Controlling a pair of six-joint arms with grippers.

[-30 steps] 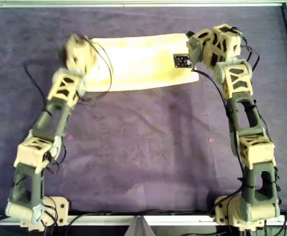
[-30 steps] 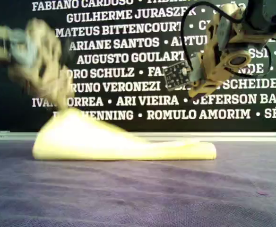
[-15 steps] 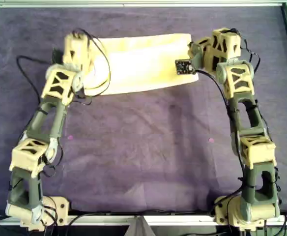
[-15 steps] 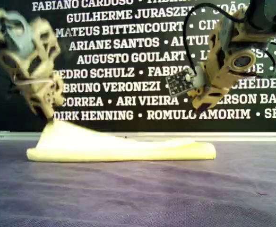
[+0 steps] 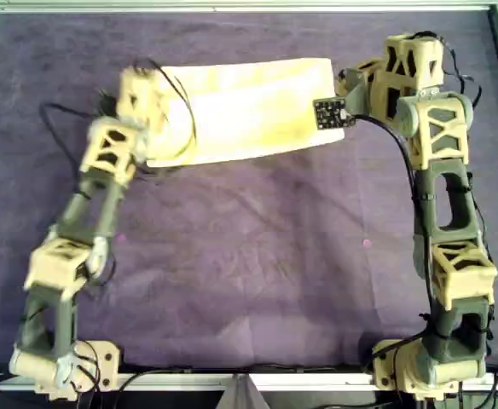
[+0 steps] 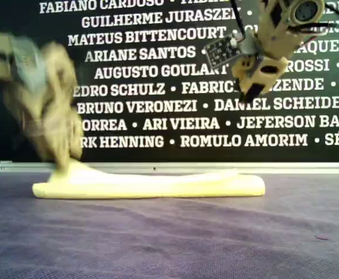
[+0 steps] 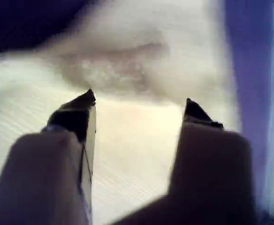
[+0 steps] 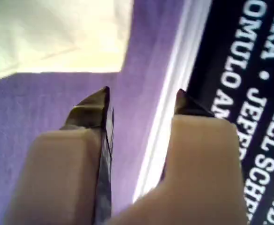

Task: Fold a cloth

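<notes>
Purple table covering [image 5: 257, 256], name banner [image 6: 175, 87] behind. The cloth [image 5: 240, 111] lies folded into a flat band at the far side in the overhead view. Left gripper [image 7: 137, 105] is low over one end, jaws apart, nothing pinched — likely just let go. Right gripper [image 8: 141, 101] is raised clear, jaws apart, empty. No containers in sight.
</notes>
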